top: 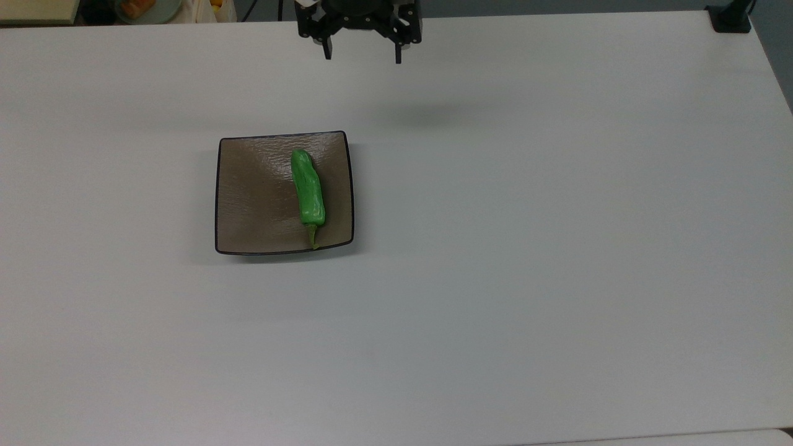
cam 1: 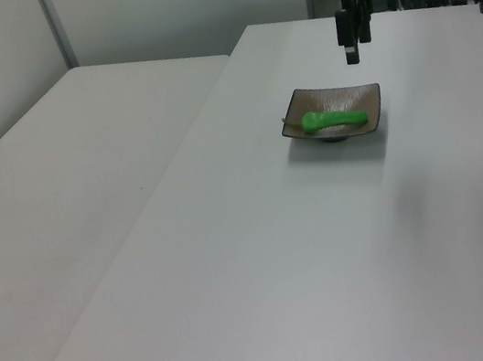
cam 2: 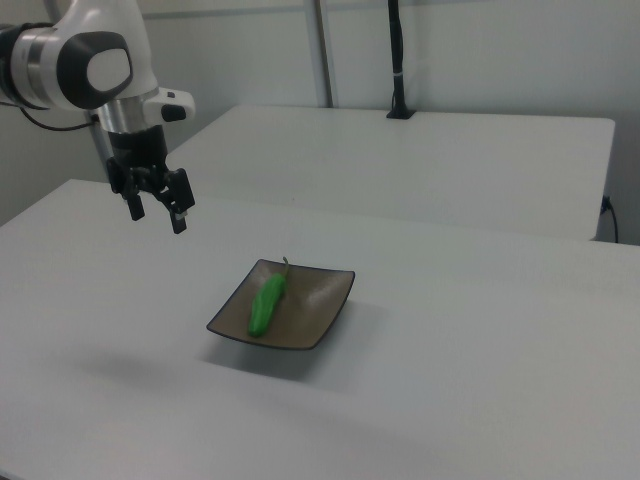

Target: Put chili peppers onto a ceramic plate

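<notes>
A bright green chili pepper (top: 308,188) (cam 1: 333,119) (cam 2: 266,303) lies lengthwise on the right half of the square brown ceramic plate (top: 254,198) (cam 1: 359,96) (cam 2: 318,305) in the top view, its stem at the near rim. My gripper (top: 362,57) (cam 1: 352,54) (cam 2: 156,214) hangs open and empty in the air, well above the table and away from the plate, at the top edge of the top view. Nothing is between its fingers.
The white table (top: 495,279) spreads wide around the plate. A second white table (cam 1: 64,173) stands beside it. A black post base (top: 731,18) sits at the far right corner in the top view.
</notes>
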